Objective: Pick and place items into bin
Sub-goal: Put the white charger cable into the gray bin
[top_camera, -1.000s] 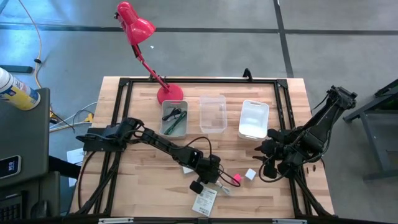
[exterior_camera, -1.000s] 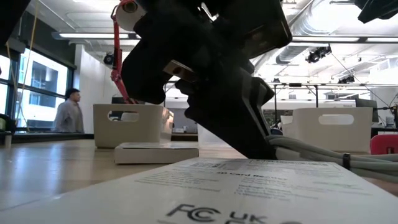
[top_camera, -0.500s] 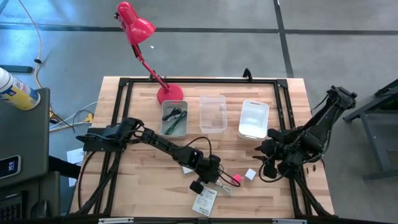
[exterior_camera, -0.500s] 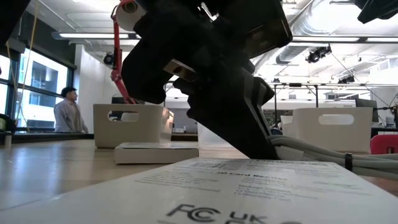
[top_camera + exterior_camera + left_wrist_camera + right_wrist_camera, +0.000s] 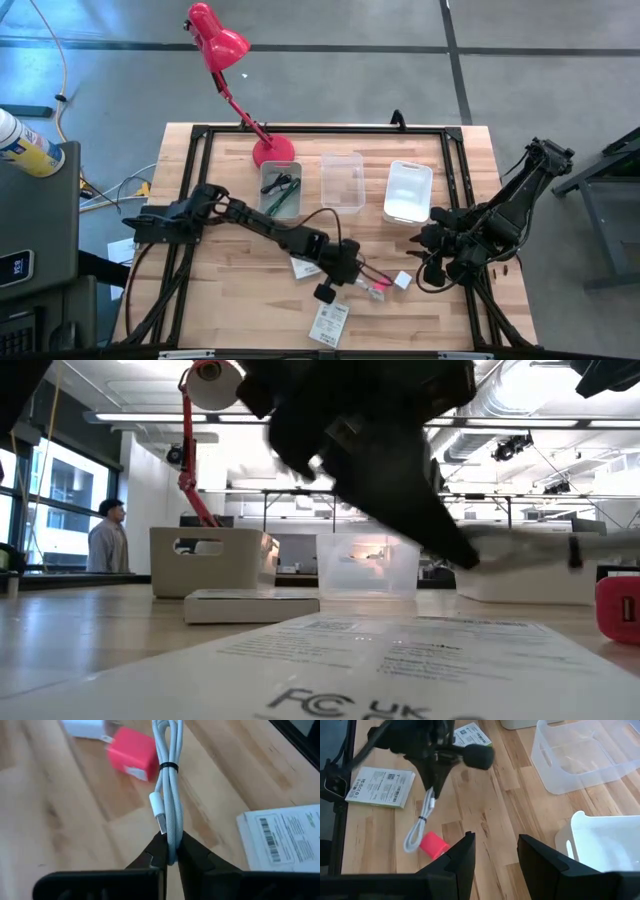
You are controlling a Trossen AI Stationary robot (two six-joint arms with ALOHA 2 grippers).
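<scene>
My left gripper (image 5: 349,273) is shut on a bundled white cable (image 5: 168,795) with a black tie and holds it above the table. The cable also shows in the right wrist view (image 5: 420,824). A pink cube (image 5: 381,289) and a white cube (image 5: 402,280) rest on the table just beyond it. One white printed card (image 5: 329,322) lies flat near the front edge, another (image 5: 303,268) by the left arm. My right gripper (image 5: 492,857) is open and empty at the table's right (image 5: 432,262). My left gripper pinches the cable bundle's near end (image 5: 171,851) between its two fingertips, beside the loose plug. The fingers slant down from the table's left and lie along the bundle. The bundle sticks out past the fingertips toward the table's right, clear of the table (image 5: 520,550).
Three bins stand in a row at the back: one holding a green pen and a black cable (image 5: 280,190), a clear one (image 5: 342,182) and a white one (image 5: 408,192). A red desk lamp (image 5: 225,50) stands at the far left. A person stands in the room behind (image 5: 103,538).
My left gripper has risen and gone a little toward the table's right, still shut on the white cable. The cable, which lay on the table, now hangs clear of it and nearly level.
</scene>
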